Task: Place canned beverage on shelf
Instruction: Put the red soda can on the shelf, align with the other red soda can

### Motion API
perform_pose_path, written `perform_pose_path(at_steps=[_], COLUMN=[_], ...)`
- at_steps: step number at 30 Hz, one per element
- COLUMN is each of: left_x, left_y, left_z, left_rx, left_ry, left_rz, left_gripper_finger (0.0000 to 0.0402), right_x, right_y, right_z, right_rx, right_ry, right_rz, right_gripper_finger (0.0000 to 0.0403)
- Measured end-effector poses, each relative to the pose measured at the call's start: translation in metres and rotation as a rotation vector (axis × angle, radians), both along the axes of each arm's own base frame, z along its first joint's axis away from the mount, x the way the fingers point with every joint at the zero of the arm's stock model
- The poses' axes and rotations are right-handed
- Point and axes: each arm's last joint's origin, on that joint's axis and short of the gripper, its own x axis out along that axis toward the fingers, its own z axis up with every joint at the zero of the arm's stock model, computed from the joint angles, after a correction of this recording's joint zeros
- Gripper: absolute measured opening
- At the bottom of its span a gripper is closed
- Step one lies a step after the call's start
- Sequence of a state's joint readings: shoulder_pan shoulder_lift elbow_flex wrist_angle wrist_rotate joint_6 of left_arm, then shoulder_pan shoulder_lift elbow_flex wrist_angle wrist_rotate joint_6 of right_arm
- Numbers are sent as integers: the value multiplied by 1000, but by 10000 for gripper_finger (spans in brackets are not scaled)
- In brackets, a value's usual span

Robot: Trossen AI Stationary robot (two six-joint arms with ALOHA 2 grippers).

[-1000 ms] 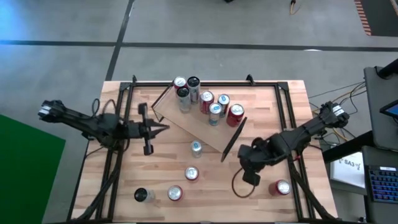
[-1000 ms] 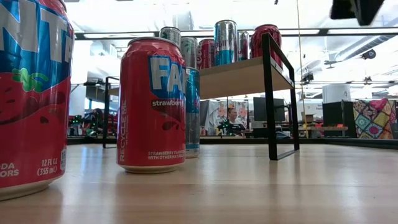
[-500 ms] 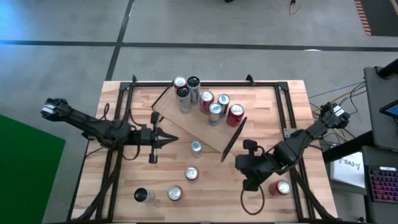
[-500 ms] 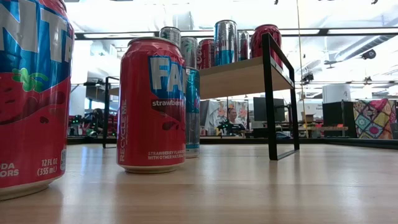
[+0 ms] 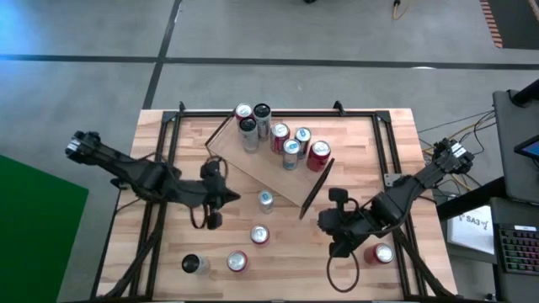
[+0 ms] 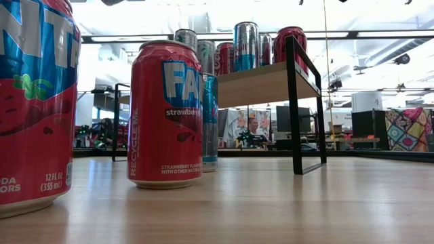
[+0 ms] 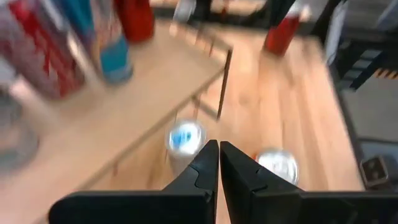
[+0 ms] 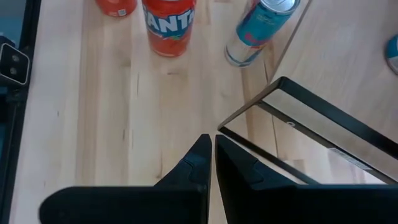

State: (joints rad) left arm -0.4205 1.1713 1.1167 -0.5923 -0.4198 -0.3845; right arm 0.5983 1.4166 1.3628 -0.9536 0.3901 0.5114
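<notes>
Shelf (image 5: 269, 164) sits angled across the far middle of the surface (image 5: 370, 143), one black end frame toward the far-left, the other (image 5: 317, 188) toward the centre-right. Seven cans (image 5: 278, 135) stand bunched on its far half; near half of the plank bare. In the low view those cans line the plank top above open space under the shelf.

Loose cans on the surface, all upright:
- blue-topped can (image 5: 265, 199) just off the shelf's near edge, centre
- red can (image 5: 259, 236) nearer, well apart from the first
- red can (image 5: 237, 262) and dark can (image 5: 191, 264) side by side close to the near edge, left of centre
- red can (image 5: 382, 253) near the near-right corner, tight against the right arm

Left gripper (image 5: 227, 197) hangs over the left-centre of the surface, just left of the blue-topped can, jaws pressed together, pinching nothing. Its wrist view looks past the shut jaws at the blue-topped can (image 7: 185, 138) and a second can (image 7: 277, 165), shelf edge above them.

Right gripper (image 5: 324, 223) hovers beside the shelf's right end frame, jaws pressed together, empty. Its wrist view shows the frame corner (image 8: 292, 124) close ahead, bare wood to one side.

Open room: wide bare strip between the centre cans and the right arm; far-right corner clear of cans; left edge crowded by the left arm
</notes>
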Motion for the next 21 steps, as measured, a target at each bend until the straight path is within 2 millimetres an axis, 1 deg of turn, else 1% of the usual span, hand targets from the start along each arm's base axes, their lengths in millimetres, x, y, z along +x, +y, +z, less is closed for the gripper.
perform_pose_path(at_steps=[3, 7, 9, 12, 14, 18, 21], left_x=[6, 16, 20, 26, 26, 27, 31], left_y=[-13, -34, -44, -60, -71, -93, -111], left_z=[1, -2, -2, 4, 8, 6, -5], left_rx=[-19, 1, 14, 5, -8, -38, -36], left_ry=[100, 231, 275, 303, 331, 373, 400], left_rz=[11, 8, 2, -8, -31, -41, -47], left_gripper_finger=[0, 0, 0, 0, 3, 34, 79], right_x=[0, 0, 0, -1, -1, -2, -3], right_y=[0, 0, 0, 0, 1, 3, 4], right_z=[0, 0, -1, -1, -1, -2, -3], right_rx=[-1, -11, -18, -8, 15, 55, 84], right_ry=[0, 7, 8, 15, 31, 51, 67], right_rz=[-1, 9, 19, 27, 41, 52, 47], right_gripper_finger=[12, 12, 12, 12, 12, 12, 12])
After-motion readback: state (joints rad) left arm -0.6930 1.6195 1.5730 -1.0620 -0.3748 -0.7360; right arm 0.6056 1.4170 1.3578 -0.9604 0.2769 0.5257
